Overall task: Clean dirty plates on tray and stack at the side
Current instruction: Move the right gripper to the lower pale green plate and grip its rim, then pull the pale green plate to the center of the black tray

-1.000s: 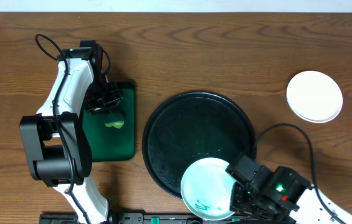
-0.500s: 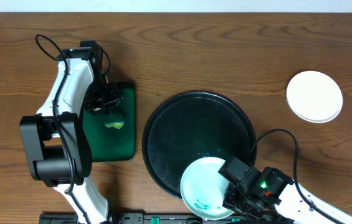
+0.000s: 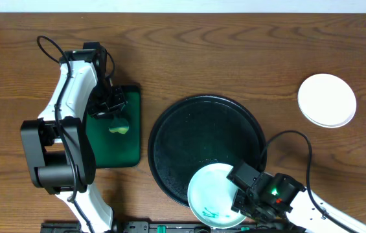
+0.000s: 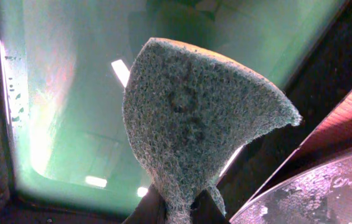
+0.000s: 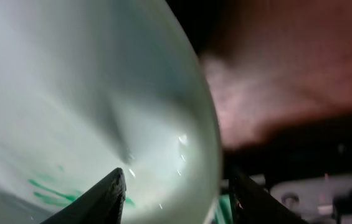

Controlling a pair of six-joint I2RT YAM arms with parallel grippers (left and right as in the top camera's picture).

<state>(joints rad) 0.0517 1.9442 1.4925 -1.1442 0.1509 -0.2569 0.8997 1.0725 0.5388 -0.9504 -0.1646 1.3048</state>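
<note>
Right wrist view: the right gripper (image 5: 177, 177) has its jaws either side of the mint plate (image 5: 70, 93) rim, one finger inside and one outside. Can't tell if it's actually squeezing. The arm comes in from the near right corner. The plate is face up, overhanging the black tray (image 3: 170, 129) near edge. The left gripper (image 3: 108, 107) pinches a sponge (image 3: 118, 127) over the green tray (image 3: 108, 155). A white plate (image 3: 327, 99) sits on the counter (image 3: 234, 52), far right.
</note>
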